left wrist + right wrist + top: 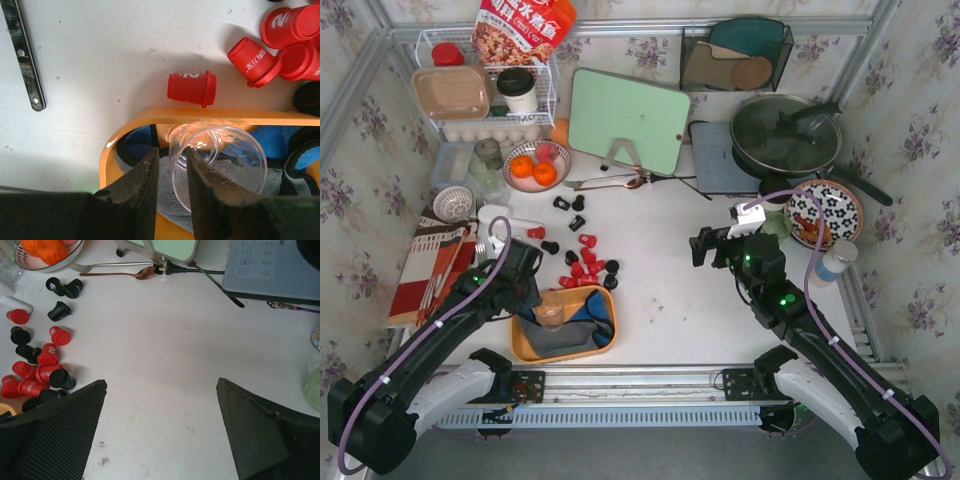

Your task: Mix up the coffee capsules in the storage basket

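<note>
- Left claw: closing, fingers narrowly parted astride the wall of a clear plastic cup, inside the shallow orange plastic storage basket.
- Glossy red and black coffee capsules lie ahead of it on the white tabletop, outside the basket.
- Right claw: spread wide, empty; capsules to its left.

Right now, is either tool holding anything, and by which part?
Nothing is clamped yet. The left tool straddles the rim wall of the clear plastic cup in the orange basket, gaps showing both sides. The right tool is open, empty.
</note>
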Tool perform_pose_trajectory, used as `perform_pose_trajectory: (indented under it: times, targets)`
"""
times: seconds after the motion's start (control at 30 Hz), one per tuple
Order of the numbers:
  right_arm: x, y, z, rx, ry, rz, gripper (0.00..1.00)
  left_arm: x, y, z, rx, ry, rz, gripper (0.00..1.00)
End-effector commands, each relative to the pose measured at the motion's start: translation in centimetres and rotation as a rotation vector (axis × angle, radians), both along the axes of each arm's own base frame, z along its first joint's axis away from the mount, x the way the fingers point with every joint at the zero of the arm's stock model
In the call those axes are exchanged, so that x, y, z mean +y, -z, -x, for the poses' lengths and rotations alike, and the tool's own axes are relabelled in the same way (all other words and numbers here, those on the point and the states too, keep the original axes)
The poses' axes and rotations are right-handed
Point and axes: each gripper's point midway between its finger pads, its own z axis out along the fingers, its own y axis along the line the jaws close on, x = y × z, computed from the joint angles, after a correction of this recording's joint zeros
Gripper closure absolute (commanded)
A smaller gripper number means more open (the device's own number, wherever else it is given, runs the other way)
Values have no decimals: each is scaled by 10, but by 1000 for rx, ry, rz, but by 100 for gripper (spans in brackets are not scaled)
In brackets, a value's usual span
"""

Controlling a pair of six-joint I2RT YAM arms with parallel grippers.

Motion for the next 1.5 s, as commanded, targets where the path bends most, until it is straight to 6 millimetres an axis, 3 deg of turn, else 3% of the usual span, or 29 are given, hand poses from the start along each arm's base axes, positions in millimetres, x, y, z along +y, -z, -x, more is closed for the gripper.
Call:
perform_pose_trajectory:
  times: [0.0, 0.27, 0.5, 0.63, 0.87, 1.2, 1.33, 1.47]
  targets:
    - [0, 0, 3, 15, -3, -9, 0, 1, 2, -5, -31, 4, -4, 70]
    - [-5, 4, 8, 30, 17, -7, 0, -5, 13, 1, 2, 23, 25, 73]
    - [-7, 10, 11, 60, 26, -9, 0, -13, 8, 2, 6, 98, 49, 100]
    - [-8, 12, 13, 73, 30, -10, 0, -23, -13, -1, -27, 166, 88, 100]
    - [-11, 14, 18, 97, 34, -8, 0, -33, -69, -12, -154, 245, 136, 100]
    - [-16, 12, 25, 105, 45, -4, 0, -63, -121, -35, -308, 355, 222, 100]
    - [-13, 0, 25, 90, 46, -61, 0, -81, -135, -46, -377, 415, 204, 100]
    - [5, -14, 26, 84, -14, -162, 0, -100, -141, -57, -435, 461, 128, 100]
